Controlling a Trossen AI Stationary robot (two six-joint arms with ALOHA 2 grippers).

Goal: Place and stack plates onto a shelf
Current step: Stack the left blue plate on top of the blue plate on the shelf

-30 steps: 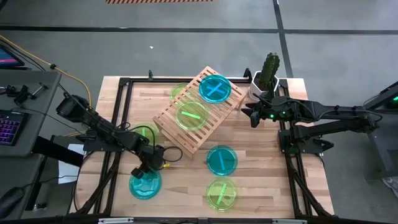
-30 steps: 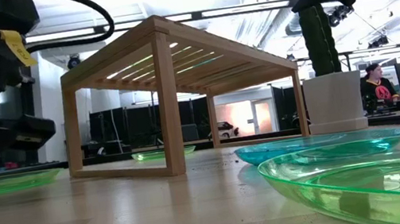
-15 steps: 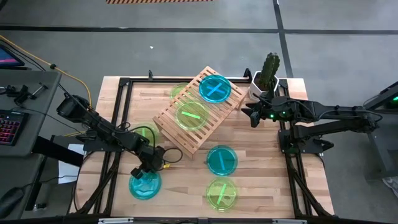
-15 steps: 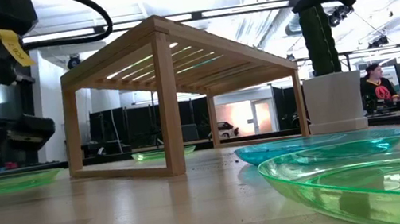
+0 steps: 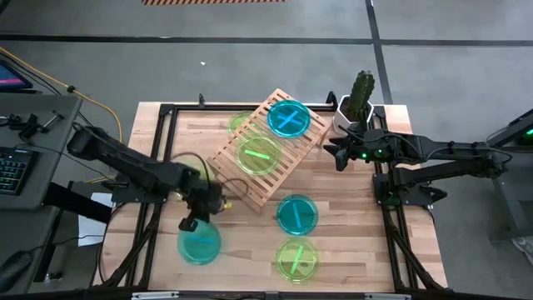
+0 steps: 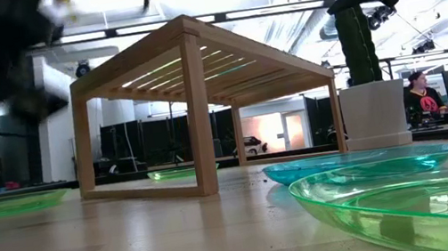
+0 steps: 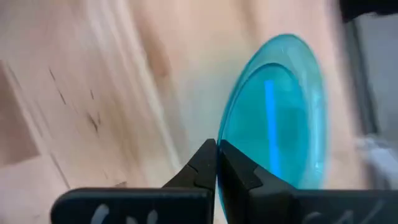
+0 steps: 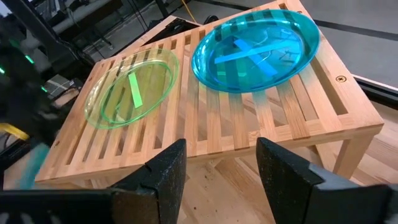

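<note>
My left gripper (image 5: 190, 223) is shut at the far rim of a teal-blue plate (image 5: 198, 245) near the table's front left. The wooden slatted shelf (image 5: 268, 179) stands slantwise mid-table with a teal plate (image 5: 288, 118) and a green plate (image 5: 257, 155) lying flat on its top. More plates rest on the table: a green one (image 5: 196, 177) left of the shelf, a teal one (image 5: 296, 214) and a green one (image 5: 296, 258) in front of it. My right gripper (image 8: 221, 168) hovers open beside the shelf's right end. My left gripper pinches the teal plate's rim (image 7: 225, 163) between its two fingers, on the side of the plate toward the shelf. The fingers slant down from above. The plate reaches away beyond the fingertips, tilted in the wrist view; whether it is clear of the table I cannot tell.
A potted cactus (image 5: 360, 98) stands at the far right corner behind my right gripper. Another green plate (image 5: 239, 123) shows at the shelf's far left edge. A black frame (image 5: 158, 150) runs along the table's sides.
My left gripper has shut on the teal plate's rim. It has then risen and gone a little toward the far right, blurred with speed, and the plate has shifted slightly with it.
</note>
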